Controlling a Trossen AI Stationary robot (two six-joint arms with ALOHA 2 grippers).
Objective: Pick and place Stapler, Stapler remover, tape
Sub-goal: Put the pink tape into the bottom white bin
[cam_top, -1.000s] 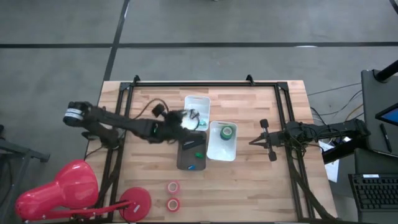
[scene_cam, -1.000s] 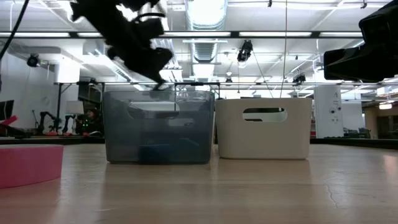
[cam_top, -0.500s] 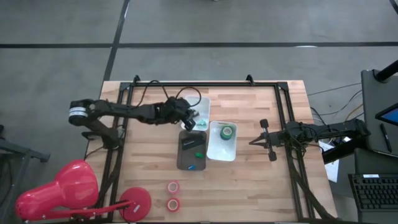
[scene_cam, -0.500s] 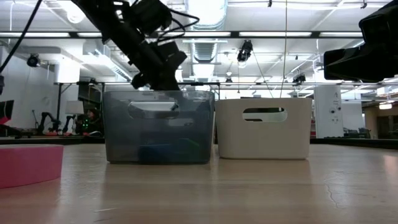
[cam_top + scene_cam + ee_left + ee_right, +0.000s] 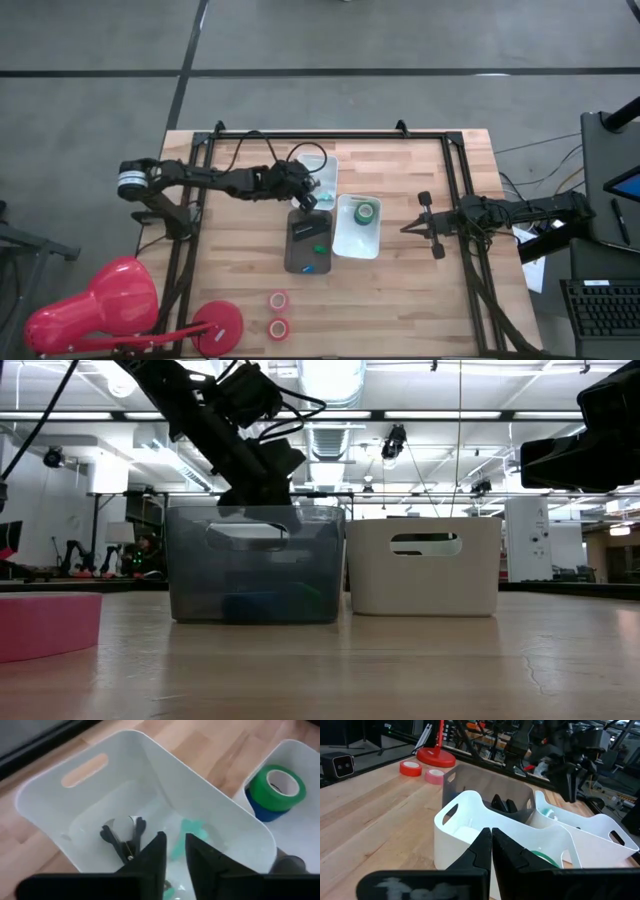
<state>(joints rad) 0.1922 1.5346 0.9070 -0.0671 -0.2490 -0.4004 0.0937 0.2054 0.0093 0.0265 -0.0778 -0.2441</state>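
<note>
The left gripper (image 5: 305,190) hung over the far white bin (image 5: 325,168), its jaws a narrow slit apart and holding nothing. In the left wrist view, a black staple remover (image 5: 123,836) and a pale green one (image 5: 186,836) lay on that bin's floor just beyond the fingertips (image 5: 156,851), suggesting a release in progress. To finish it well, the jaws would likely need to part fully before the arm rose straight up, clearing the bin's walls and the dark bin (image 5: 308,243) beside it. The right gripper (image 5: 424,226) waited shut and empty, well apart toward the right side of the tabletop (image 5: 420,290). Only the high view showed the whole layout: a green tape roll (image 5: 366,211) in the near white bin (image 5: 358,240), small items in the dark bin, and two red tape rolls (image 5: 278,313) left on the tabletop near its front edge. The left wrist view alone showed a blue roll (image 5: 262,811) under the green one. The low view showed the left arm above the dark bin's rim but only dimly showed that bin's contents. The right wrist view showed the red rolls (image 5: 411,768) beside a red lamp base (image 5: 436,757).
</note>
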